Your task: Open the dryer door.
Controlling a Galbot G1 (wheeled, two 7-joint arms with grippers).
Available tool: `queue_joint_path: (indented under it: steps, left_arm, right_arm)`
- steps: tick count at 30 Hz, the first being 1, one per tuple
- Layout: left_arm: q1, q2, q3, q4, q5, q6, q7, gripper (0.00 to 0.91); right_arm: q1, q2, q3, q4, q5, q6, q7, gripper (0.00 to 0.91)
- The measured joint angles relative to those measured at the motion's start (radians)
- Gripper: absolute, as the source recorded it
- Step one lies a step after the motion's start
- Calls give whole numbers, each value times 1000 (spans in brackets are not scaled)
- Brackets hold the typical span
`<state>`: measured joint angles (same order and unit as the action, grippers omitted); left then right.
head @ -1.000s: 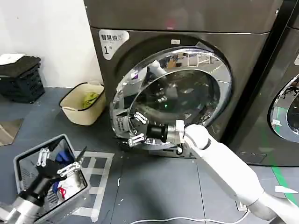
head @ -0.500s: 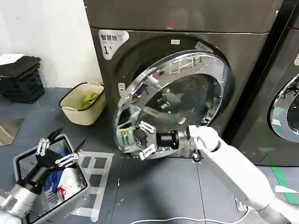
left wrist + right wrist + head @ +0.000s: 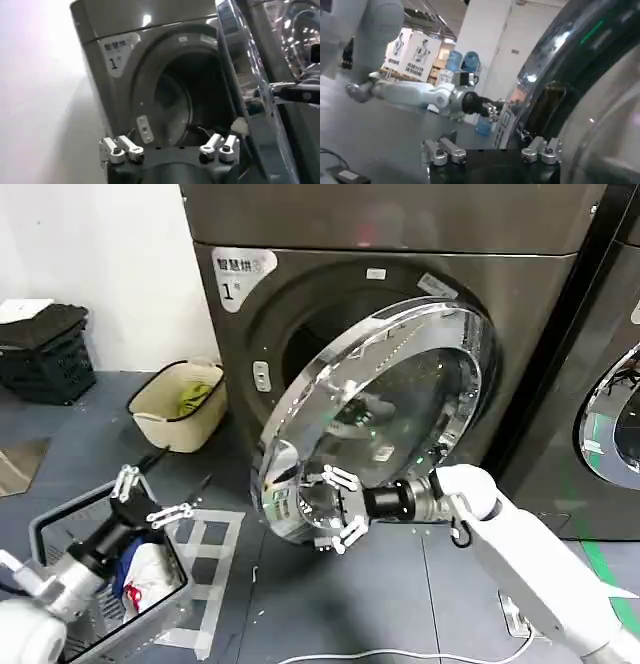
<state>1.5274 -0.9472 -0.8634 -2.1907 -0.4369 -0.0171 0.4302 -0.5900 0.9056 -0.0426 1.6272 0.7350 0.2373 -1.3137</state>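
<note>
**Q:** Two grippers appear; which is working, and on what?

**A:** The right gripper, at the lower free edge of the dryer door. Its fingers are spread apart and lie against the chrome rim near the door's bottom edge; they clasp nothing that can be made out.

**Q:** What has changed over the last second?

**A:** The door has swung well out from the grey-brown machine. A second ago it sat only slightly ajar; now the dark drum opening and the latch plate beside it are exposed, and the door stands at a clear angle, hinged on its right side. The right gripper has travelled outward and downward with the rim.

**Q:** What follows for the task?

**A:** By judgement, the opening is only partly achieved; it will take a lot more swing to bring the door fully wide.

**Q:** And the other arm?

**A:** The left gripper hovers above the grey basket on the floor, fingers spread and empty, having risen somewhat. From its wrist camera the left gripper faces the open drum.
</note>
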Motion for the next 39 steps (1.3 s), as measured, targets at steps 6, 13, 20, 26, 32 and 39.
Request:
queue_joint_path:
  steps: [6, 13, 20, 26, 32, 39]
  left_arm:
    - [-65, 54, 64, 38, -24, 5, 5, 907]
    - [-151, 123, 126, 93, -67, 4, 10, 907]
    - [-242, 192, 207, 134, -85, -10, 49, 907]
    - [-336, 224, 342, 150, -71, -22, 65, 907]
    - [-438, 216, 504, 166, -65, -26, 70, 907]
    - [-563, 188, 666, 211, -66, -39, 70, 907]
  right_arm:
    - [-100, -44, 99, 21, -25, -2, -52, 907]
    - [-291, -83, 282, 62, -41, 4, -77, 907]
    - [-546, -74, 533, 141, -32, 14, -75, 907]
    - [-789, -18, 800, 224, -3, 26, -63, 907]
    - [-1022, 82, 1054, 296, 14, 86, -23, 907]
    - [-1194, 224, 1274, 326, 86, 157, 42, 907]
